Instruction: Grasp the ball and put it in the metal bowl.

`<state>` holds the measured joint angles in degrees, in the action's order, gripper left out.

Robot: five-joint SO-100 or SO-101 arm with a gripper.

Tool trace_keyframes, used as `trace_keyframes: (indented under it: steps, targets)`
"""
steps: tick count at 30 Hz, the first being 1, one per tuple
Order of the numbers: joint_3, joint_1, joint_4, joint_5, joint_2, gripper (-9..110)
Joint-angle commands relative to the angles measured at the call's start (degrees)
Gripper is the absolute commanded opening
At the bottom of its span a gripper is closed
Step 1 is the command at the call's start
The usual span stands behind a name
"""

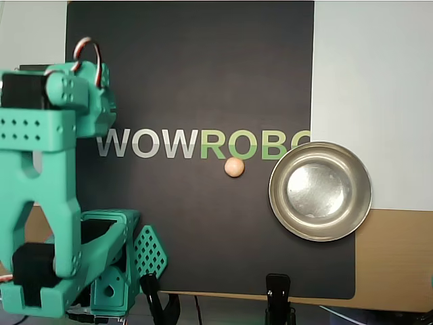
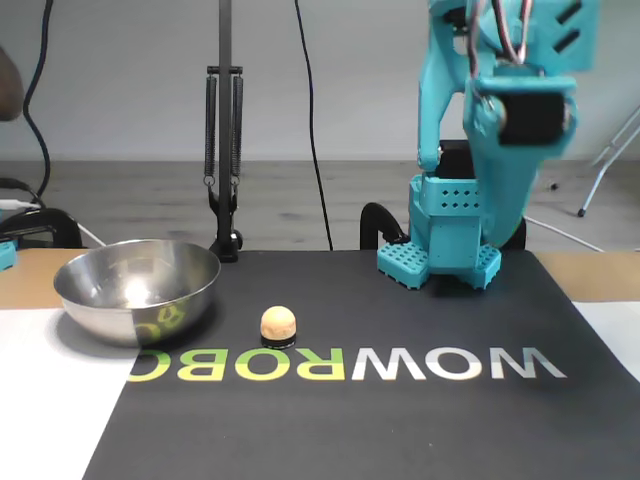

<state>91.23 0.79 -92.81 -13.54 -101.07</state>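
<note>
On the black mat (image 1: 203, 81), the ball (image 1: 234, 167) sits just beside the metal bowl (image 1: 320, 191), apart.
The teal arm (image 2: 500, 150) is raised; its fingers' state cannot be told.

one ball (image 1: 234, 167) is counted, one metal bowl (image 1: 320, 191), one black mat (image 1: 203, 81), one green arm (image 1: 47, 176), two clamps (image 1: 279, 298).
</note>
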Motion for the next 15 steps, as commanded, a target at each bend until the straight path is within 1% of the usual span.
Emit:
trace_keyframes:
  steps: [1, 6, 11, 15]
  targets:
    - [-5.8, 1.32, -1.58, -5.01, 3.96, 5]
    - [-8.88, 4.13, -1.41, -15.12, 7.21, 5]
    - [-8.09, 6.06, -1.49, -27.86, 6.86, 5]
    - [-8.09, 7.82, -1.58, -34.72, 6.5, 6]
